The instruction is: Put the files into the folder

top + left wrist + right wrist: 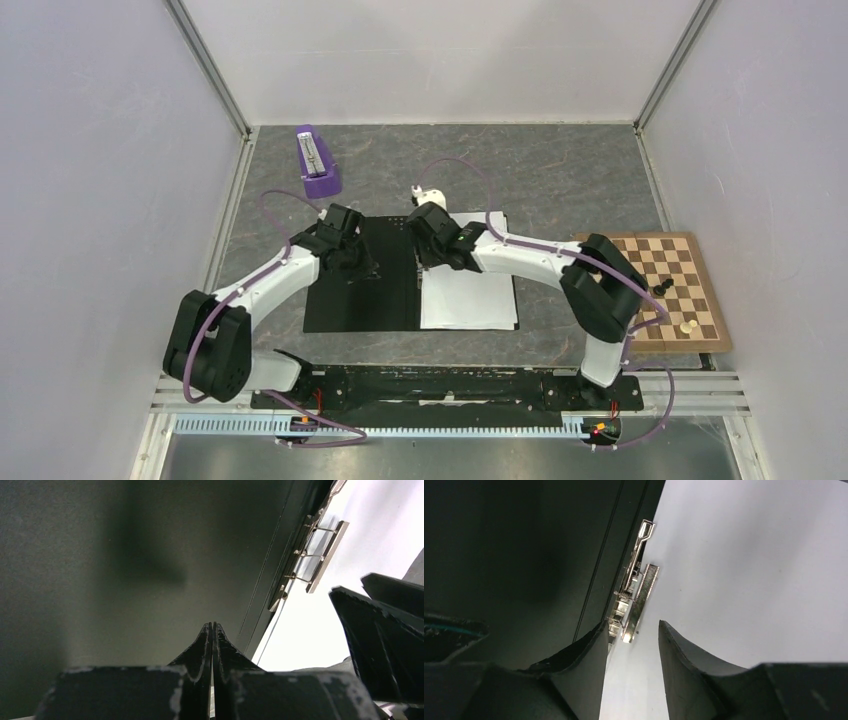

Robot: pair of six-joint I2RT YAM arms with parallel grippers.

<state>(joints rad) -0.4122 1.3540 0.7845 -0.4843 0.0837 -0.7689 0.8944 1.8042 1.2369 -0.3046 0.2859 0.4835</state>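
Atop folder [360,290], right half, white files [468,296]

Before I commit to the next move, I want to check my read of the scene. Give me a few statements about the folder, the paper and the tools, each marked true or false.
1. The open black-lined flat folder has white paper sheets on its right half. True.
2. The left tool is wide open. False: its jaws are shut, over the folder's bare black left half.
3. The metal spine clip shows just beyond the parted fingertips of the right tool. True.
4. The wooden chessboard lies left of the folder. False: it lies to the folder's right.
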